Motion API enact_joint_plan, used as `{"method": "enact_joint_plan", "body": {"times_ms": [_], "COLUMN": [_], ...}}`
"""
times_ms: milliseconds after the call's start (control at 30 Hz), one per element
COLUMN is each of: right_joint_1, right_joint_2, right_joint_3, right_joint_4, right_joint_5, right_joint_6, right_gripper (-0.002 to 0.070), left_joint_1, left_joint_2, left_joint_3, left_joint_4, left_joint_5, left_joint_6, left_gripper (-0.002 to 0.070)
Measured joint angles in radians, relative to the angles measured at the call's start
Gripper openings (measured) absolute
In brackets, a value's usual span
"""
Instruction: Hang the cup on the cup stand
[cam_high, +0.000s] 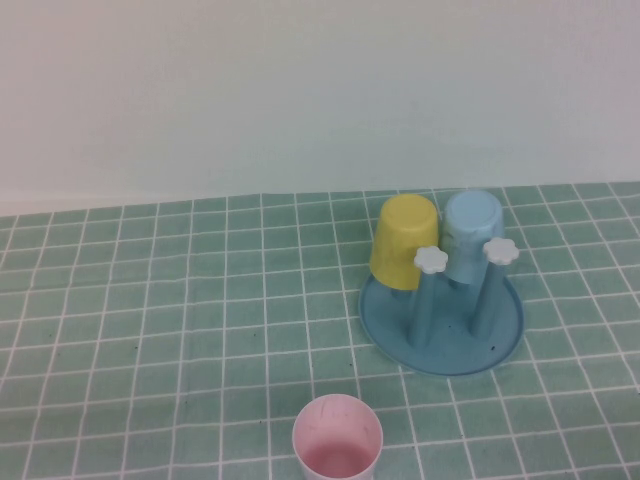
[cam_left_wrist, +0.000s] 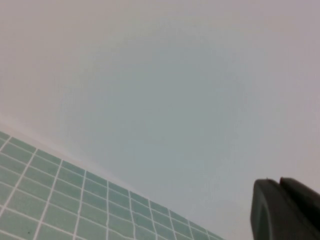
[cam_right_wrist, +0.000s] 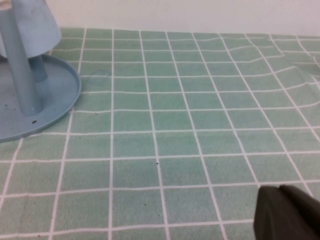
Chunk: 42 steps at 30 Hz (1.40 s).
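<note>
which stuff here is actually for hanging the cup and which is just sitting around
For the job:
- pink cup, upright at the table's near edge
- blue cup stand, two front pegs free
- left tool, shut, off the table
- right tool, shut, right of the stand

Just there:
- yellow cup, already hung
- light blue cup, already hung
- green checked tablecloth

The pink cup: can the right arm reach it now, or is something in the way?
Probably yes. The pink cup stands upright and alone, apart from the cup stand. The right gripper is shut and high over bare cloth; the left gripper, also shut, is elsewhere.
</note>
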Motion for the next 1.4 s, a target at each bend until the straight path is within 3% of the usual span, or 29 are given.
{"method": "enact_joint_plan", "body": {"times_ms": [300, 433, 867, 1033, 1200, 1400], "right_joint_1": [0.000, 0.000, 0.000, 0.000, 0.000, 0.000], "right_joint_2": [0.000, 0.000, 0.000, 0.000, 0.000, 0.048], "right_joint_3": [0.000, 0.001, 0.001, 0.001, -0.092, -0.377], "right_joint_4": [0.000, 0.003, 0.033, 0.033, -0.083, -0.157], "right_joint_5": [-0.005, -0.106, -0.580, -0.711, -0.633, -0.335], "right_joint_6": [0.000, 0.000, 0.078, 0.144, 0.205, 0.211], "right_gripper": [-0.0001, -0.0001, -0.0001, -0.0001, -0.0001, -0.0001], "left_joint_1": [0.000, 0.000, 0.000, -0.005, -0.047, -0.049], "left_joint_2": [0.000, 0.000, 0.124, 0.255, 0.357, 0.489], "left_joint_3": [0.000, -0.002, -0.306, -0.388, -0.453, -0.512], "left_joint_4": [0.010, 0.049, 0.139, 0.143, 0.182, 0.184], "left_joint_5": [0.000, 0.067, 0.507, 0.555, 0.557, 0.577], "left_joint_6": [0.002, 0.015, 0.488, 0.590, 0.615, 0.631], "left_gripper": [-0.0002, -0.0002, -0.0002, -0.0002, -0.0002, -0.0002]}}
